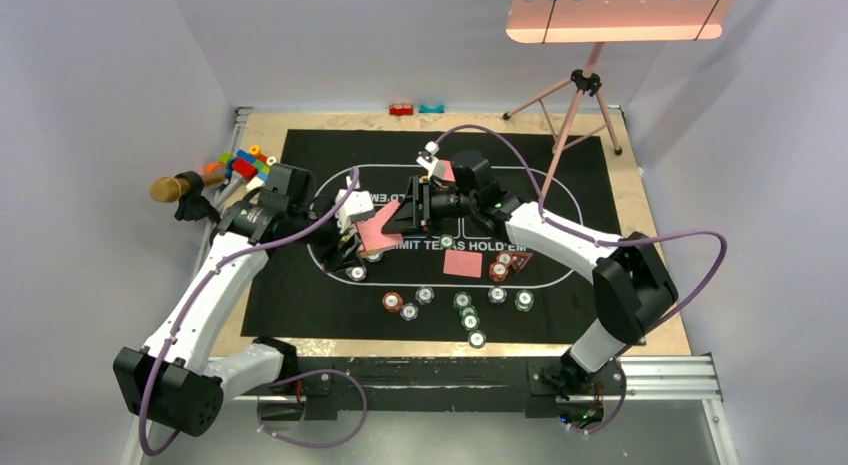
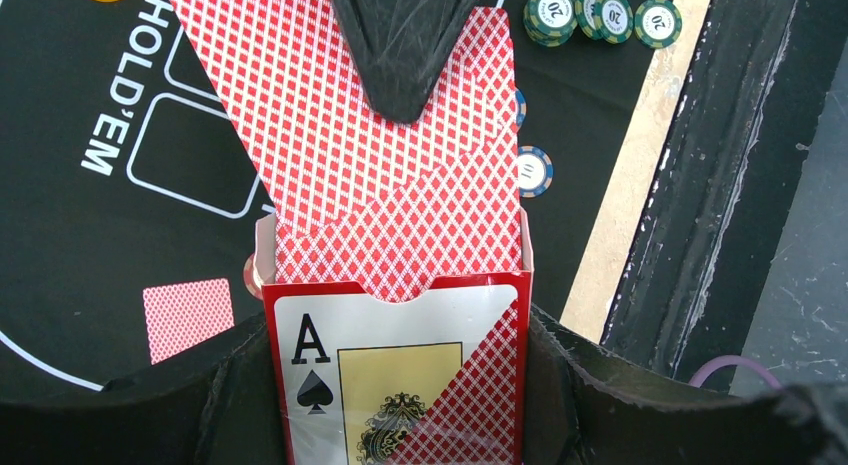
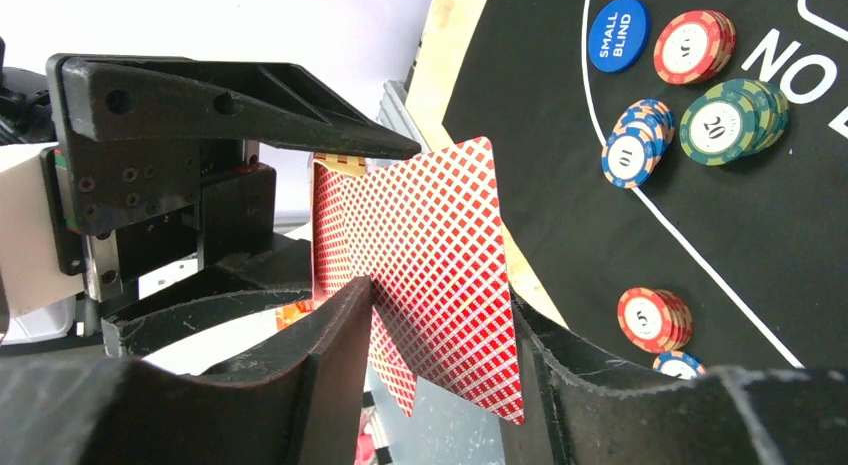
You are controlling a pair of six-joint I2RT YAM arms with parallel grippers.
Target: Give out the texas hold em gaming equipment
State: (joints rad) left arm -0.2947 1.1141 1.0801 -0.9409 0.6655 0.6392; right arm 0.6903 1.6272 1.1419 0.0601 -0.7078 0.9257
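The right gripper (image 3: 440, 297) stands spread, a playing card (image 3: 440, 205) between its fingers. The card juts from the card box (image 2: 400, 315), which the left gripper (image 2: 398, 365) clamps just ahead. A skewed pinch could bend the card or drag a second one out.

Both arms reach in over mid-table, wrists nose to nose. Left gripper (image 1: 360, 245) is clamped tight on the card box (image 2: 400, 385). Right gripper (image 3: 440, 320) straddles a playing card (image 3: 440, 225), jaws visibly apart.
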